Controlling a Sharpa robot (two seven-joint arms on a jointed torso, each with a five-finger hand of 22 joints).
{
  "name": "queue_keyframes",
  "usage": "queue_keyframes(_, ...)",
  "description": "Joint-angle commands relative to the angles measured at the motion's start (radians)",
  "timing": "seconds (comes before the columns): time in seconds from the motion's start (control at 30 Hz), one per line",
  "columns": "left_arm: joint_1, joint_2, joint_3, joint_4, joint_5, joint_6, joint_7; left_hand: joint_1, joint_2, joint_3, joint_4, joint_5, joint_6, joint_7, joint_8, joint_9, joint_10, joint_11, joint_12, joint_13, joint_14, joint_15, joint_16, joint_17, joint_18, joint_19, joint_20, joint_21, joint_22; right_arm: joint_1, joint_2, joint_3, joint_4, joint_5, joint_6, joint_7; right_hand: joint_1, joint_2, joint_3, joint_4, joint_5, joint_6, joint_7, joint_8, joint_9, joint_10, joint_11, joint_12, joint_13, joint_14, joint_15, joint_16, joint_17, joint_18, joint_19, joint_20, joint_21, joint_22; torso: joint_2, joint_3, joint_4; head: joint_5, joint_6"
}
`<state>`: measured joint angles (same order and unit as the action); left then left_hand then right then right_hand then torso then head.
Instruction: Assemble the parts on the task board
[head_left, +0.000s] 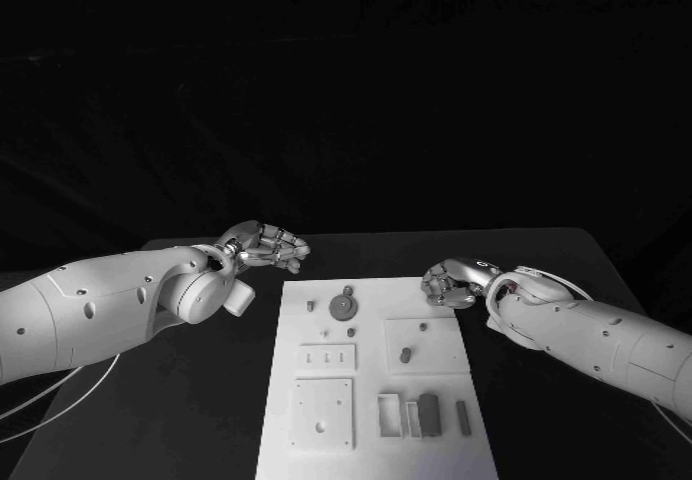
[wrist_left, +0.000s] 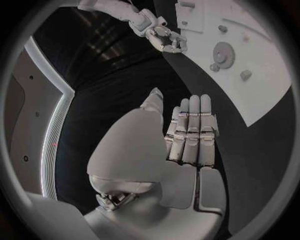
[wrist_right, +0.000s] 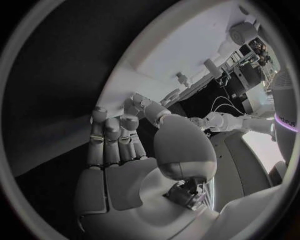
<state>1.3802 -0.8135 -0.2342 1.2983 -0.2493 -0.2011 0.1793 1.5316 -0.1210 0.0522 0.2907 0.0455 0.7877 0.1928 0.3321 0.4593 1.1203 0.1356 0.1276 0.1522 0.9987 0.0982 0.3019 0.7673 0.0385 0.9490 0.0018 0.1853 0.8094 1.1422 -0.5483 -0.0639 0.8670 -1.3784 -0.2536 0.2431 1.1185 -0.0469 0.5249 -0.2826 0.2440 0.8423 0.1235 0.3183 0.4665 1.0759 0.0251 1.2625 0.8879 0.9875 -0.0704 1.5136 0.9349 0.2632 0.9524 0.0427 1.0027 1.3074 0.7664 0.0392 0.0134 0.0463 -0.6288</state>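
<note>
Black table (head_left: 173, 400), task board (head_left: 378, 440) between the curled, empty left hand (head_left: 267, 245) and right hand (head_left: 454, 283).

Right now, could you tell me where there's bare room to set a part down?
Bare table lies left of the task board, below the left hand, and right of it beyond the right hand. The board itself is crowded, especially round the gear.

White task board (head_left: 372, 440), seemingly grey parts (head_left: 345, 305)
</note>
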Motion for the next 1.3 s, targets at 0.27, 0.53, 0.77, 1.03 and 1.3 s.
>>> queue_keyframes(0.27,0.001,-0.002,0.001,0.005,-0.005,0.013,0.002,0.004,-0.003,-0.004,0.001,0.003,-0.005,0.005,-0.003,0.001,-0.002,0.006,-0.006,0.002,0.004,0.002,-0.005,0.002,0.02,0.0,-0.001,-0.005,0.002,-0.005,-0.004,-0.003,-0.003,-0.013,0.008,-0.011,0.001,-0.008,0.005,-0.003,-0.007,0.018,0.027,-0.006,-0.002,0.0,0.013,0.007,0.0,0.002,0.008,0.006,-0.003,-0.001,0.009,-0.001,0.004,0.014,0.0,0.0008,-0.0016,0.002,-0.001)
queue_keyframes(0.53,0.001,-0.002,0.001,0.006,-0.013,0.011,0.001,0.004,-0.003,-0.004,0.001,0.003,-0.005,0.005,-0.004,0.002,-0.002,0.005,-0.006,0.002,0.004,0.002,-0.005,0.002,0.02,0.0,-0.001,-0.005,0.002,-0.005,-0.007,-0.003,0.008,0.003,0.002,-0.002,0.001,0.012,0.015,0.0,-0.007,0.049,0.021,0.006,0.005,-0.001,0.008,0.009,-0.001,0.002,0.007,0.007,-0.005,-0.001,0.009,-0.001,0.004,0.014,0.0,0.0011,-0.0012,0.0,0.0)
queue_keyframes(0.77,0.001,0.001,0.001,0.006,-0.051,0.01,-0.015,-0.005,0.002,-0.004,0.001,0.003,0.008,0.0,0.003,0.006,0.012,0.0,-0.001,0.007,0.015,-0.001,-0.003,0.008,0.021,0.008,-0.003,-0.002,0.005,-0.005,-0.015,-0.003,0.031,0.003,-0.014,-0.006,-0.001,0.021,0.022,0.001,-0.009,0.07,0.014,0.012,0.01,-0.001,0.002,0.009,-0.002,0.002,0.002,0.009,-0.007,-0.001,0.009,-0.001,0.005,0.014,0.0,0.0015,-0.0023,-0.001,0.001)
queue_keyframes(1.03,0.001,0.005,0.003,0.005,-0.081,0.012,-0.037,-0.052,0.013,-0.005,0.002,0.003,0.043,-0.015,0.016,0.014,0.049,-0.017,0.012,0.018,0.031,-0.008,-0.003,0.02,0.022,0.021,-0.01,0.002,0.012,0.0,-0.026,-0.003,0.064,0.003,-0.028,-0.015,-0.004,0.02,0.025,0.0,-0.01,0.088,0.008,0.018,0.014,-0.001,-0.004,0.009,-0.003,0.002,-0.002,0.01,-0.008,-0.001,0.01,-0.001,0.006,0.014,-0.001,0.0014,-0.0021,-0.001,0.003)
queue_keyframes(1.3,0.002,0.015,0.004,0.008,-0.161,-0.014,-0.122,-0.096,0.016,-0.011,0.002,0.003,0.082,-0.03,0.025,0.018,0.08,-0.031,0.017,0.028,0.062,-0.022,0.005,0.038,0.024,0.045,-0.023,0.013,0.024,0.028,-0.042,0.003,0.138,-0.002,-0.041,-0.043,-0.007,0.013,0.024,-0.001,-0.014,0.094,0.005,0.019,0.015,-0.001,-0.007,0.009,-0.004,0.002,-0.005,0.01,-0.008,-0.001,0.011,-0.002,0.008,0.014,-0.002,0.0007,-0.0025,0.0,0.007)
